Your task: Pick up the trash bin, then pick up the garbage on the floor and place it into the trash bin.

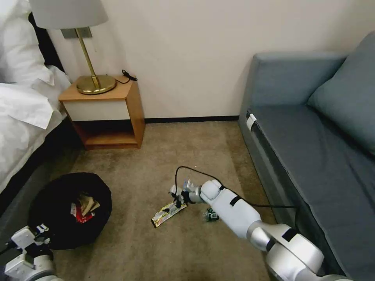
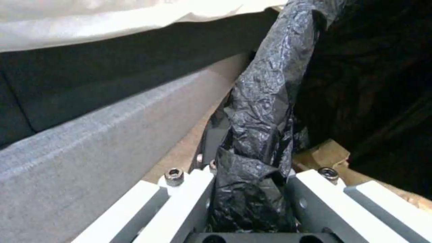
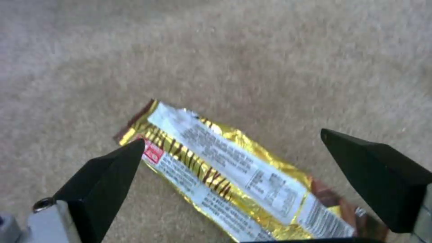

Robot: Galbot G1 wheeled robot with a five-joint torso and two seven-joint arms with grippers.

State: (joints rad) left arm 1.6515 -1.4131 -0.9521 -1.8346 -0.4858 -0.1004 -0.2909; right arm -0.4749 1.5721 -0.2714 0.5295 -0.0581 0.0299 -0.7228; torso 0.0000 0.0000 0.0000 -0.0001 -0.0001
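**Bin held on the left, right gripper hanging over the long wrapper**

Starting at the far left of the head view: there's a bed [image 1: 19,113] with white sheets, and at about 11 o'clock a wooden nightstand [image 1: 107,113] with a brass lamp [image 1: 88,50] on top.

Down at roughly 8 o'clock is the trash bin [image 1: 58,210], black and bag-lined. Inside it you can see a red-and-white wrapper [image 1: 81,215] and some crumpled brown paper [image 1: 89,203]. The left gripper [image 1: 33,238] sits at the bin's near rim, and the left wrist view makes it pretty clear: its white fingers [image 2: 189,202] are pinched onto the bunched black bag [image 2: 261,135] at the bin's edge, bag sandwiched right between them.

Moving toward the middle, the yellow snack wrapper [image 1: 168,214] lies flat on the carpet [image 1: 156,156] around 6 o'clock. The right gripper [image 1: 177,199] is directly above its far end. In the right wrist view the two black fingertips [image 3: 108,175] are spread wide, one on each side of the wrapper [image 3: 234,175], not gripping it.

Just right of that, tucked against the right forearm, is the small clear bottle [image 1: 210,214] on the floor.

Far right, from 1 to 4 o'clock, is a grey-blue sofa [image 1: 312,136].
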